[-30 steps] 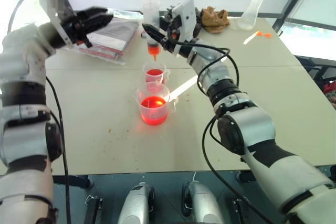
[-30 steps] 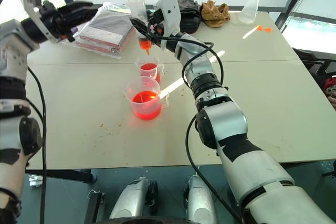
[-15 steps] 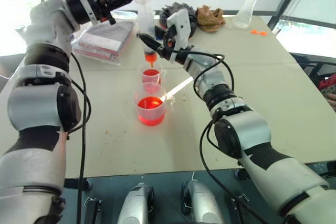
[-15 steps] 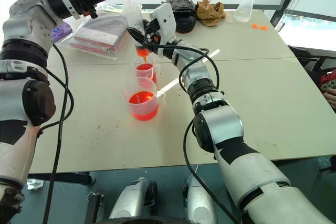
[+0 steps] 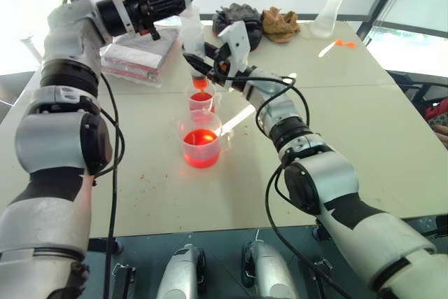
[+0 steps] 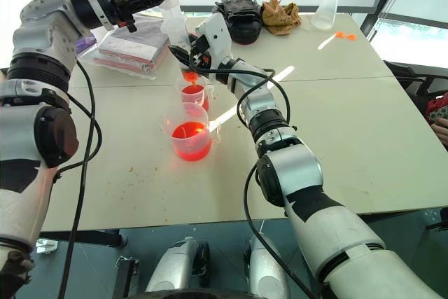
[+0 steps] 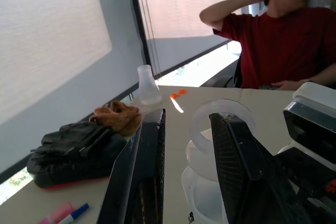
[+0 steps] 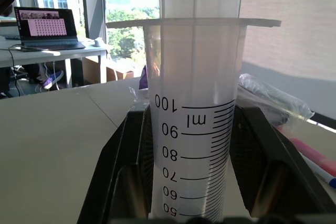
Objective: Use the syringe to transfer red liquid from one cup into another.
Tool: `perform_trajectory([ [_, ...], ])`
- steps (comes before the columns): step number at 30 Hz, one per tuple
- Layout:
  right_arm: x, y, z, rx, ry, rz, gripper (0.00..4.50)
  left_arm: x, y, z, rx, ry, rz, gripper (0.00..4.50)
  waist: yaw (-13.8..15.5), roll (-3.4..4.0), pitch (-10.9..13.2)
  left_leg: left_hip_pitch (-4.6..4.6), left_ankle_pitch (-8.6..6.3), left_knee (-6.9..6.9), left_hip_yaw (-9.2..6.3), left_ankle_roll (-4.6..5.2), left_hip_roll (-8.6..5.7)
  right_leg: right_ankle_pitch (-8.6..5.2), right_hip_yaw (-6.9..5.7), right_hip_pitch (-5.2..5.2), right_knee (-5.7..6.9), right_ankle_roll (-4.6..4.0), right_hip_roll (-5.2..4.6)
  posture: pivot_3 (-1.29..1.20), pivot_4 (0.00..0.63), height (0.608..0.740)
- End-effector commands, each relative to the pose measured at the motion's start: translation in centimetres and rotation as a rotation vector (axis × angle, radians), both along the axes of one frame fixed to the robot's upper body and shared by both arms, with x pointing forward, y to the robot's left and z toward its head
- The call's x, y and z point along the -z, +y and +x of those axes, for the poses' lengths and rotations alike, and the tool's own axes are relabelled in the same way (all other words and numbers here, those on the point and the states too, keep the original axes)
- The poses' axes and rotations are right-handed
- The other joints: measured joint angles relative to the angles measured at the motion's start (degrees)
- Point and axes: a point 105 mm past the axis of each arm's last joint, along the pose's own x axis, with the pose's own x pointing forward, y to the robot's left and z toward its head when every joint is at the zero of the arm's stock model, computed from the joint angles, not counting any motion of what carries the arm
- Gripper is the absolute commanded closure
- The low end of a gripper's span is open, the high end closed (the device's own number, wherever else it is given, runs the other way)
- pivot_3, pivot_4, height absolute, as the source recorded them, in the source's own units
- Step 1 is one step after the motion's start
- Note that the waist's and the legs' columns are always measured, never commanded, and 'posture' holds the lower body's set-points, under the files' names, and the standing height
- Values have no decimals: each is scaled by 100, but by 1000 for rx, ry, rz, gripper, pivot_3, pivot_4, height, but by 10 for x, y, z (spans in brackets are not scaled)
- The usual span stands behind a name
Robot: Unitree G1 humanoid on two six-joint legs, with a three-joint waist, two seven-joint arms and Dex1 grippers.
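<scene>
The syringe [image 5: 194, 36] stands upright, its clear barrel [image 8: 194, 119] clamped in my shut right gripper [image 5: 198, 55]. Its orange tip [image 5: 201, 82] hangs just over the smaller cup [image 5: 201, 101], which holds red liquid. The wider beaker [image 5: 203, 146] stands just in front of that cup, with red liquid [image 5: 201, 153] glowing in its lower half. My left gripper [image 5: 180, 3] reaches in from the left at the plunger's top. In the left wrist view the plunger's white ring head [image 7: 220, 124] sits between its parted fingers [image 7: 149, 171], a gap showing on one side.
A plastic-wrapped packet [image 5: 140, 50] lies at the back left. Black gloves [image 5: 238, 15], a brown cloth [image 5: 280, 22] and a clear conical flask [image 5: 329, 15] line the far edge, with orange bits [image 5: 348, 43] nearby. A person in a red shirt [image 7: 294, 40] sits beyond the table.
My left gripper swung right to the plunger's top and narrowed its jaws around it. The right gripper lowered the syringe tip closer to the small cup. The camera also shifted.
</scene>
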Motion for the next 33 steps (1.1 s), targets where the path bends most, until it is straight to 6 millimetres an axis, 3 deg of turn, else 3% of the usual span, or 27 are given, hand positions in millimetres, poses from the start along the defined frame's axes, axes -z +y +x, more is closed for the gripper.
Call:
perform_trajectory([
  [1,-24,10,-8,-28,-97,10,3036,-14,-10,-5,19,-62,44,4306,-6,0,0,0,0,0,0,0,0,0,0,0,0,0,0,0,150,740],
  [6,-25,10,-8,-28,-105,6,3036,-11,-10,-4,19,-58,61,4471,-9,0,0,0,0,0,0,0,0,0,0,0,0,0,0,0,150,740],
  [10,-31,9,-8,-25,-102,31,3036,5,-9,-2,12,-37,137,4471,-9,0,0,0,0,0,0,0,0,0,0,0,2,0,0,0,150,740],
  [21,-52,4,-8,-21,-139,56,3036,40,-1,4,1,61,142,4471,-8,0,0,0,2,0,0,-4,0,0,0,0,3,0,0,0,150,740],
  [33,-70,2,-11,-24,-173,97,3036,62,-5,8,7,116,143,4471,-7,0,0,0,2,0,0,-4,0,0,0,0,4,0,0,0,150,740],
])
